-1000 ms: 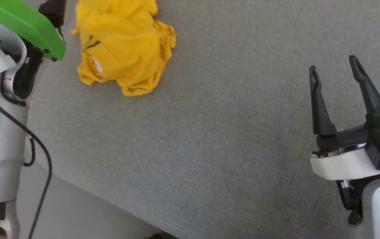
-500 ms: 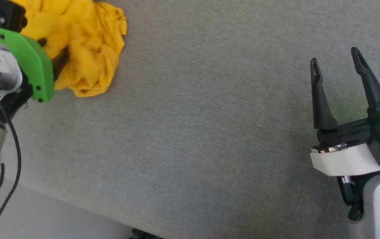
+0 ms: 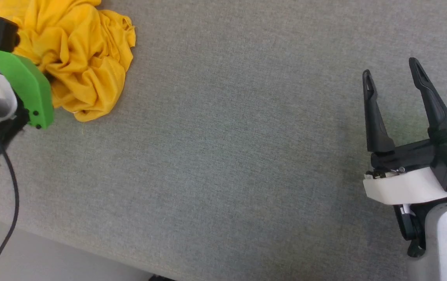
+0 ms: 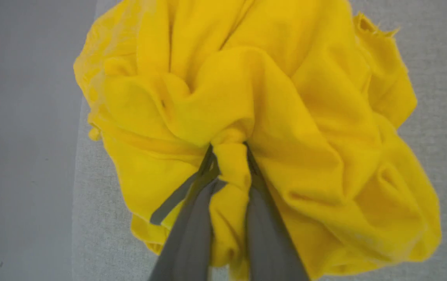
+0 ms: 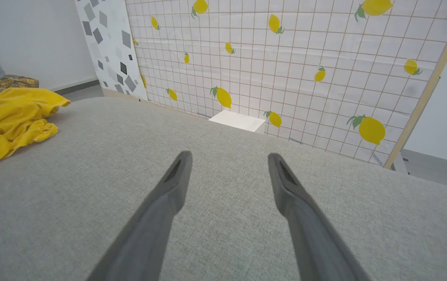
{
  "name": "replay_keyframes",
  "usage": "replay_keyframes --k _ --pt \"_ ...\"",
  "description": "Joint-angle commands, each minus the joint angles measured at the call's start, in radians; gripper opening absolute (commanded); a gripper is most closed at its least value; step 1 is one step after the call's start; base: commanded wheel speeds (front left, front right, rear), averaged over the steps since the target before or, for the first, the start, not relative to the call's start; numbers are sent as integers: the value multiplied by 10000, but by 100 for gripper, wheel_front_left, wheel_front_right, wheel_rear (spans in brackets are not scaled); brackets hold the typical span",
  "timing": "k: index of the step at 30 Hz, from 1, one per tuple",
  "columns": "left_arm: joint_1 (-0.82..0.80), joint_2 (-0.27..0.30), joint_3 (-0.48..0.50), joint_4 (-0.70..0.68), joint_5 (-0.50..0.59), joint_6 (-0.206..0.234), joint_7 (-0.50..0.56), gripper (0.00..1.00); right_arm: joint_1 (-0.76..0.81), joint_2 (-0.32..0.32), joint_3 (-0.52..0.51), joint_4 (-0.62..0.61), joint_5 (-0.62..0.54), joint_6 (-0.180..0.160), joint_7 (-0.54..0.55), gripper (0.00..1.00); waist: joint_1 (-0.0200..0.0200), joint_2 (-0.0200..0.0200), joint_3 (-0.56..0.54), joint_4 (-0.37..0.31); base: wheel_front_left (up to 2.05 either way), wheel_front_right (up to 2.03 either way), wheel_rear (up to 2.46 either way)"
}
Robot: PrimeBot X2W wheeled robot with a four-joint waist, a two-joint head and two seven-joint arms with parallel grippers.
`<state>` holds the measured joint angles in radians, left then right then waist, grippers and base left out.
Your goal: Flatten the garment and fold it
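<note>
Up at the upper left of the head view, a green plastic bracket [image 3: 20, 84] on the bent left arm hides the left gripper [image 4: 229, 150]. The wrist view shows its two fingers pinched narrowly on a fold of the one crumpled bright yellow thin-fabric garment [image 3: 79, 58], which is cut off by the frame's top edge. The garment lies on the grey woven surface [image 3: 227, 156]. At lower right the right gripper [image 3: 390, 67] points up-frame, its fingers spread wide and holding nothing.

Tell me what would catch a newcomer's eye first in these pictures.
The bright yellow garment, crumpled in a heap at the far left of the grey padded surface, grabs the eye first. The left gripper is pinched shut on a fold of it, while the right gripper stands open over bare grey at the right.
</note>
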<state>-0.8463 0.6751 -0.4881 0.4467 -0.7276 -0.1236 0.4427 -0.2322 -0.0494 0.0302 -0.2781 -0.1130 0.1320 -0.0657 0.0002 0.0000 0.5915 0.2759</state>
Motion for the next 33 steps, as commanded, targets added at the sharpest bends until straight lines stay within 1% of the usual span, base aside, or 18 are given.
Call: replay_keyframes --k 1,3,5,9,14,20,23,27,31,33 --pt "-50 188 126 19 91 28 -344 0 -129 -8 -36 74 114 -13 -126 100 -2 0 -315 -56 0 0 0" --pt "-154 222 319 38 77 114 -694 0 -80 -8 -103 164 226 -13 -226 100 -2 0 -557 -83 0 0 0" --pt "-276 168 588 7 -168 161 -887 0 -4 -8 -211 266 338 -13 -322 100 -2 0 -831 -102 0 0 0" --pt "-624 348 846 -293 -238 216 -1011 0 172 -8 -466 484 559 -13 -510 100 -2 0 -1400 -187 0 0 0" --pt "-1031 537 961 -909 -296 262 -775 0 498 -8 -831 821 927 -13 -814 100 -2 0 -2275 -345 0 0 0" --pt "-1445 522 868 -1914 -288 360 -364 0 1019 -8 -1251 1326 1433 -13 -1184 100 -2 0 -3407 -592 0 0 0" --pt "-1646 399 711 -2494 -281 423 -53 0 1231 -8 -1449 1546 1656 -13 -1348 100 -2 0 -3955 -813 0 0 0" --pt "-1880 66 400 -3291 -355 522 480 0 1484 -8 -1762 1759 1844 -13 -1510 100 -2 0 -4529 -1124 0 0 0" --pt "-2024 -456 31 -4029 -477 665 918 0 1740 -8 -2122 1846 1939 -13 -1618 100 -2 0 -4902 -1447 0 0 0" --pt "-2052 -771 -164 -4327 -545 816 1133 0 1820 -8 -2327 1837 1956 -13 -1650 100 -2 0 -5006 -1609 0 0 0"
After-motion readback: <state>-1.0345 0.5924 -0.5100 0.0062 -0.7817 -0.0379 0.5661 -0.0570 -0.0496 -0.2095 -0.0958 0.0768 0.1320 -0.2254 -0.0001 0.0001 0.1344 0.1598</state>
